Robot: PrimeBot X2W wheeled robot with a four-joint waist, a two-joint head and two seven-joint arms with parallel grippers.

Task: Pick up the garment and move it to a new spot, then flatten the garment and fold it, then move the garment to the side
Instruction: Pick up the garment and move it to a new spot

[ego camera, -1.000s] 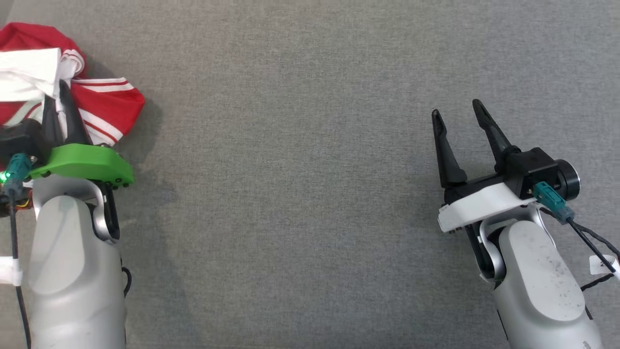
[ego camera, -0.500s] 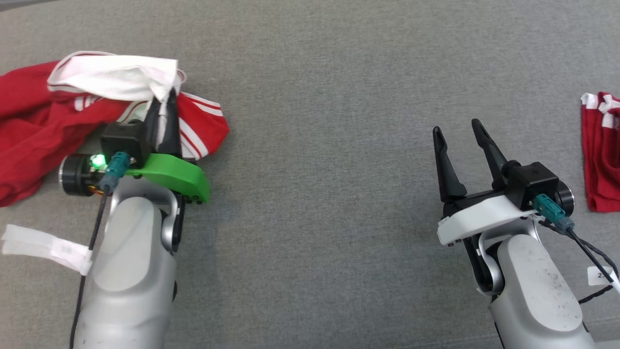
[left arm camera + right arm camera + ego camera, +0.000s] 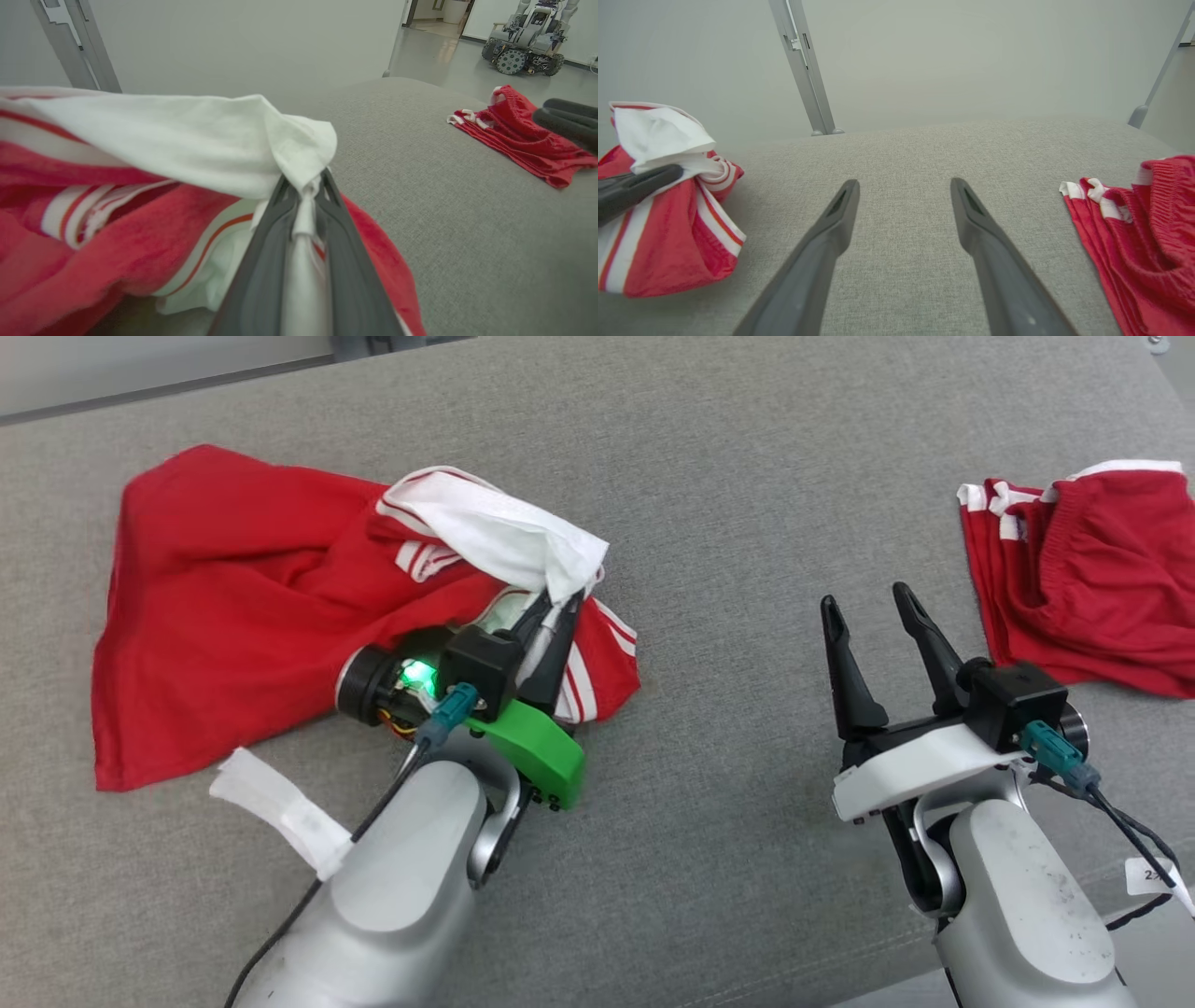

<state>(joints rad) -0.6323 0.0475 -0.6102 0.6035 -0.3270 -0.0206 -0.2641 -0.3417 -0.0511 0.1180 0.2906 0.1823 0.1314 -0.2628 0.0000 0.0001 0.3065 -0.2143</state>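
- The left end effector (image 3: 560, 607) is clamped shut on a white fold (image 3: 485, 527) of the red-and-white garment (image 3: 233, 579). In the left wrist view the cloth is pinched between its dark fingers (image 3: 261, 261), right up at the tips.
- Over the last second the gap between the two end effectors has narrowed. The left one has swung in toward the right one and brought the pinched fold with it. The head camera has also shifted, so part of the apparent change is the view moving.
- Only the gripped fold is lifted. The garment's red body trails behind and to the outer side of the left end effector, lying crumpled on the grey bench (image 3: 728, 523).
- The right end effector (image 3: 864, 602) is spread wide and holds nothing, with bare bench ahead of it. A pair of red shorts (image 3: 1092, 579) lies off its outer side, apart from it.
- As I judge it, the relocating step is under way. The garment is being dragged onto the free stretch of bench between the end effectors.
- Flattening and folding are not yet begun. The bunched cloth will probably need both end effectors to spread it.
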